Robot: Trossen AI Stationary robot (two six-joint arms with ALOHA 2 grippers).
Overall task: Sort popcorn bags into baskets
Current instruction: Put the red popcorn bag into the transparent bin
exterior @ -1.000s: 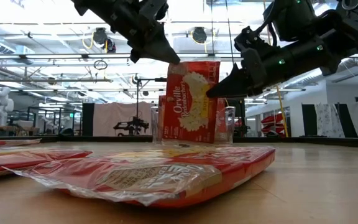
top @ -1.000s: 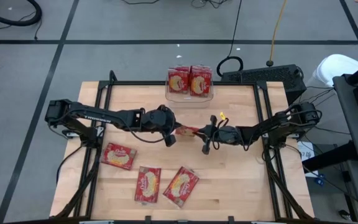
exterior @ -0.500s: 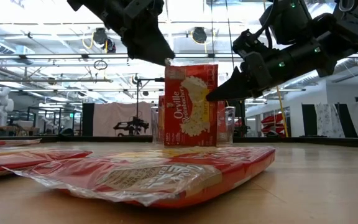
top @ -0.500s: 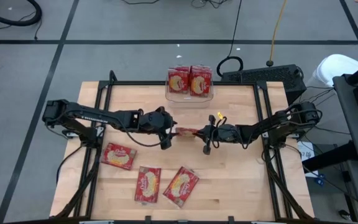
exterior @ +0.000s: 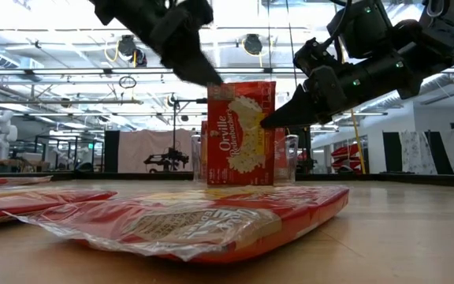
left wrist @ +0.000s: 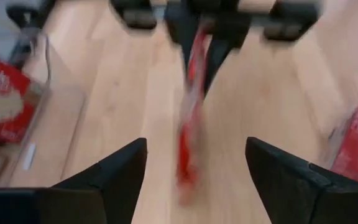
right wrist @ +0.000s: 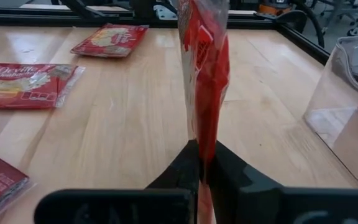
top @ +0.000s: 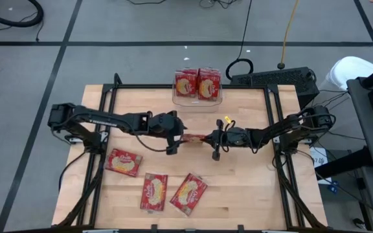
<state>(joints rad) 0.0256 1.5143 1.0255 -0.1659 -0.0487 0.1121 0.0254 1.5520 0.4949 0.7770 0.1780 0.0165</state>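
A red popcorn bag (exterior: 241,132) stands upright on edge in mid-air over the table's middle (top: 195,137). My right gripper (right wrist: 202,149) is shut on it from the right. My left gripper (left wrist: 196,142) is open at the bag's upper left corner (exterior: 211,85). Its fingers stand on either side of the bag and do not touch it. The clear basket (top: 198,103) sits at the table's far edge with two bags standing in it. Three more bags (top: 124,162) (top: 153,191) (top: 188,193) lie flat near the front left. My right gripper pinches the bag's right-hand edge (exterior: 273,118) between its two fingers, in the upper half of that edge. The fingers come nearly level from the table's right side and tip slightly downward. The bag stands upright with its flat faces toward the near and far edges. I cannot tell whether its lower edge touches the table.
The black table frame (top: 274,123) runs along both sides. A dark keyboard-like unit (top: 274,79) and cables lie beyond the far right corner. Bare wood (top: 251,188) lies at the front right. In the low view the nearest flat bag (exterior: 203,217) fills the foreground.
My left gripper has opened and let go of the bag's upper left corner, and it has rolled about its own axis. The bag leaned a little at first. It now hangs straight from my right gripper and sits slightly lower.
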